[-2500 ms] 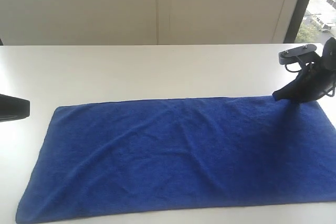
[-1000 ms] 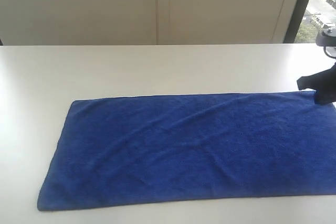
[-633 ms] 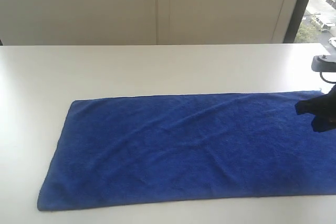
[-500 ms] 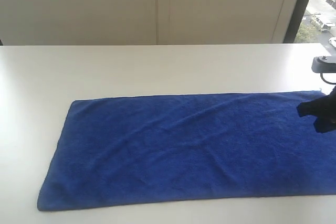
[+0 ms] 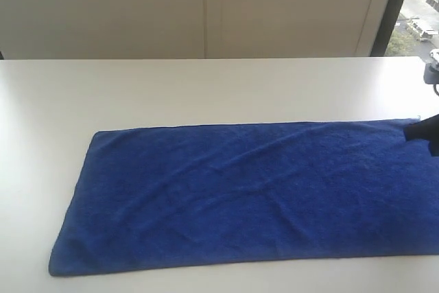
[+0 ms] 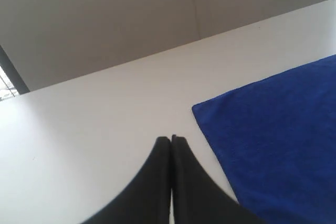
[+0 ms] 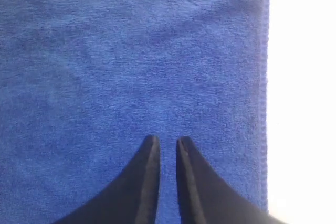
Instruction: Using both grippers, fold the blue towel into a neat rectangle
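The blue towel (image 5: pixel 240 190) lies spread flat on the white table (image 5: pixel 206 87), long side left to right; its right end runs out of the exterior view. Only a dark tip of my right gripper (image 5: pixel 424 132) shows there, at the towel's far right corner. In the right wrist view this gripper (image 7: pixel 168 140) hovers over the towel (image 7: pixel 131 51) near a hemmed edge, its jaws a narrow gap apart with nothing between them. My left gripper (image 6: pixel 171 139) is shut and empty over bare table, just off a corner of the towel (image 6: pixel 278 129). It does not show in the exterior view.
A pale wall (image 5: pixel 206 12) stands along the table's far edge, and a dark window frame (image 5: pixel 387 8) rises at the back right. White tabletop (image 6: pixel 79 129) surrounds the towel on its left and far sides.
The towel has slid rightwards since the earliest frame and now lies still. My right gripper has drawn off to the right edge and parted its jaws slightly. The left gripper has left the exterior view.
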Robot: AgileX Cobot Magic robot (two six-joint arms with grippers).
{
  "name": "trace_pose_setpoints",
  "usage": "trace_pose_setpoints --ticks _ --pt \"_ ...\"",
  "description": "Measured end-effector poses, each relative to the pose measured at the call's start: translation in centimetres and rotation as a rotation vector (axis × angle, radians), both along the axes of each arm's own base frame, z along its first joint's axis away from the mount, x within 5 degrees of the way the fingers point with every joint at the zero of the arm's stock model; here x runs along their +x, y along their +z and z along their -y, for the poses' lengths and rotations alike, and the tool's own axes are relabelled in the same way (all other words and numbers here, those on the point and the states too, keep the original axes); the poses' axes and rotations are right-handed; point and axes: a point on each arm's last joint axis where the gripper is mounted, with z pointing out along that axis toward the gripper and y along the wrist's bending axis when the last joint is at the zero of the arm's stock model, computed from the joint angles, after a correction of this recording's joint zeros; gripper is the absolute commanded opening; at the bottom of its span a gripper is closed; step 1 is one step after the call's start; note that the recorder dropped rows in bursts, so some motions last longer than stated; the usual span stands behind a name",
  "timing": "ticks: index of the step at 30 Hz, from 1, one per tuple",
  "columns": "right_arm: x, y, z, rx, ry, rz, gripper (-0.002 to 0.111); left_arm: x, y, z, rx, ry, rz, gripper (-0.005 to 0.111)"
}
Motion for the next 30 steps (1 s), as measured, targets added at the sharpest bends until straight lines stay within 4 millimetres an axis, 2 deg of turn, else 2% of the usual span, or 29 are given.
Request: trace_pose_setpoints --ticks 3,8,11,14,17,21,27,30 --pt "0.5 -0.4 1.5 0.056 -0.006 -0.053 0.013 0.0 0.1 0.0 0.002 -0.003 0.010 0.000" --pt "1.3 -0.9 2.7 0.176 0.082 -0.129 0.014 0.0 0.1 0.0 0.001 -0.003 0.013 0.000" --pt "1.7 -1.4 3.0 0.165 0.131 -0.126 0.031 0.0 0.1 0.0 0.001 -0.004 0.014 0.000" --pt "2.0 -1.7 3.2 0.145 0.139 -0.112 0.043 0.0 0.1 0.0 0.001 -0.004 0.014 0.000" --pt "2.2 -2.0 3.7 0.093 0.145 -0.107 0.043 0.0 0.1 0.0 0.002 -0.003 0.015 0.000" --pt "2.7 -3.7 4.8 -0.009 0.142 -0.116 0.043 0.0 0.2 0.0 0.001 -0.005 0.021 0.000" --pt "3.8 -6.3 5.5 0.011 0.057 -0.126 0.043 0.0 0.2 0.0 0.001 -0.005 0.021 0.000" --pt "4.0 -6.6 5.6 0.023 0.052 -0.139 0.038 0.0 0.2 0.0 0.001 -0.005 0.021 0.000"
